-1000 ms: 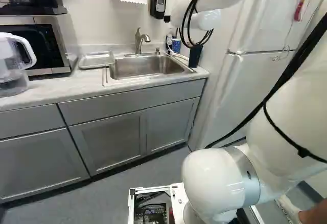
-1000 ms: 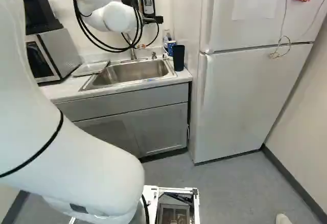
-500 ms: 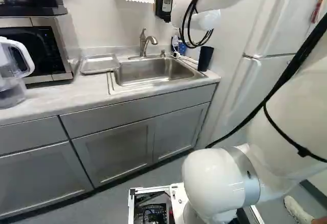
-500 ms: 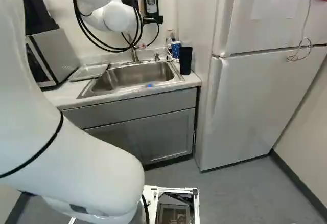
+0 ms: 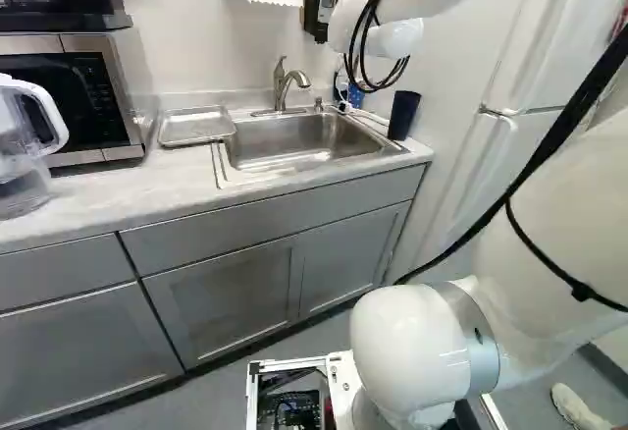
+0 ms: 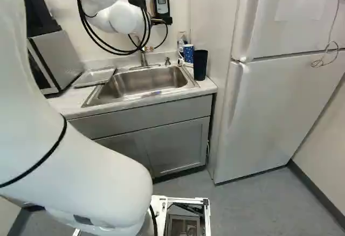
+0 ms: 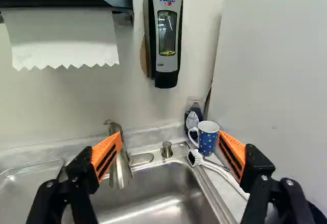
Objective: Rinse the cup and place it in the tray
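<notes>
Jaws wide, orange pads well apart, white brush ahead, blue-and-white mug (one, handled) by the sink's back corner, dark tumbler nearer on the counter, curved faucet behind, shallow tray on the sink's other side.

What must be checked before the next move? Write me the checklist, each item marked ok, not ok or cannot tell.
1. Gripper open and holding nothing: ok.
2. Which cup is meant, polka-dot mug or dark tumbler: cannot tell.
3. Mug and tumbler upright beside the sink: ok.
4. Mug well apart from the dish brush: not ok, bristles right by it.
5. Metal tray on the counter beside the sink: ok.
6. Cup gripped for rinsing: not ok.
</notes>
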Tool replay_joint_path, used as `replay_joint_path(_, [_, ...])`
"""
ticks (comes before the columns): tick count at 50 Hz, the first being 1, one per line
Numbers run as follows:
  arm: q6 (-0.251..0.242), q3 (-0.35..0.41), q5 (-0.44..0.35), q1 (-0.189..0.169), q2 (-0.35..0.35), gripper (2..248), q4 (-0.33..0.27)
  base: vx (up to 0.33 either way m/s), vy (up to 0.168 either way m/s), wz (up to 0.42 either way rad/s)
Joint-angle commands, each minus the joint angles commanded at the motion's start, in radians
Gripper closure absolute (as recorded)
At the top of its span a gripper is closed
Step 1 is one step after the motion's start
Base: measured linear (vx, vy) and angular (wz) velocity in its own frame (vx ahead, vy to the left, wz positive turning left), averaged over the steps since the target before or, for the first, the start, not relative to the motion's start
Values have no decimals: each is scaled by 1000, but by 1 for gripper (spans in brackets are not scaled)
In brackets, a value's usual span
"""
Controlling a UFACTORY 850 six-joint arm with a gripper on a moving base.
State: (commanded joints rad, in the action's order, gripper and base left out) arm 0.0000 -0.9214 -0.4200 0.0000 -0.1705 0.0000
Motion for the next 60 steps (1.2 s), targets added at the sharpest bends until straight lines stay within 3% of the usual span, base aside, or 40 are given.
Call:
replay_joint_path(28, [0, -62, 15, 5, 67, 3, 0, 0, 0, 0])
replay_joint_path(60, [0, -174, 83, 44, 182, 3, 0, 0, 0, 0])
